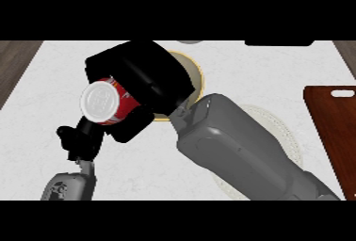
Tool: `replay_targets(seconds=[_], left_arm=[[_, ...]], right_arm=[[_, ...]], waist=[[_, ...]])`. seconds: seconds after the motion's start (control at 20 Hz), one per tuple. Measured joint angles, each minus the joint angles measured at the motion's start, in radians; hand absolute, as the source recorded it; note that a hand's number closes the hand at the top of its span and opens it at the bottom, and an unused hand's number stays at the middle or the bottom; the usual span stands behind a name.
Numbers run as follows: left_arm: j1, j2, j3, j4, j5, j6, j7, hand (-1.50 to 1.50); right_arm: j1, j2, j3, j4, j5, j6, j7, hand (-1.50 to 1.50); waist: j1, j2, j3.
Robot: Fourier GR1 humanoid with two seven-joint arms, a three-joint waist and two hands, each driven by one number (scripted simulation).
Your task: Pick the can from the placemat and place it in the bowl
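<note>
A red can (104, 100) with a white lid lies tilted, its lid facing up toward the view. My right hand (147, 75) is shut on it, fingers curled round its body, and holds it above the counter. The right forearm crosses from the lower right. Right behind the hand shows the tan rim of the bowl (198, 74); the hand hides most of it. The pale round placemat (284, 131) lies under the right forearm, mostly covered. My left hand (78, 140) rests open at the lower left, just below the can.
A brown cutting board (334, 127) lies at the right edge. A dark object (278, 43) and a grey one (186, 42) sit at the counter's far edge. Wood floor shows past the left edge of the white counter (49, 80).
</note>
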Motion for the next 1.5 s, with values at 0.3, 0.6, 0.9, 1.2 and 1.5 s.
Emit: replay_targets(seconds=[0.3,0.6,0.9,1.2,1.5], left_arm=[[-0.004,-0.011,-0.008,0.004,-0.009,0.009,0.001,0.0],[-0.014,-0.006,-0.006,0.002,0.001,-0.006,0.013,0.0],[-0.01,0.002,-0.006,-0.007,0.006,-0.02,0.004,0.0],[-0.039,-0.008,-0.011,0.014,-0.006,-0.011,-0.001,0.0],[-0.04,-0.014,-0.006,0.021,-0.009,-0.001,0.0,0.0]], right_arm=[[-0.047,0.012,-0.06,0.302,0.068,-0.087,-0.191,1.5],[-0.091,0.019,-0.076,0.599,0.091,-0.206,-0.357,1.5],[-0.122,0.02,-0.112,0.816,0.021,-0.133,-0.463,-1.5],[-0.154,0.02,-0.159,0.948,-0.064,-0.026,-0.614,-1.5],[-0.173,0.019,-0.267,0.979,-0.174,-0.005,-0.75,-1.5]], waist=[[0.005,0.002,0.0],[0.018,0.006,0.0],[0.032,0.011,0.0],[0.039,0.015,0.0],[0.03,0.011,0.001]])
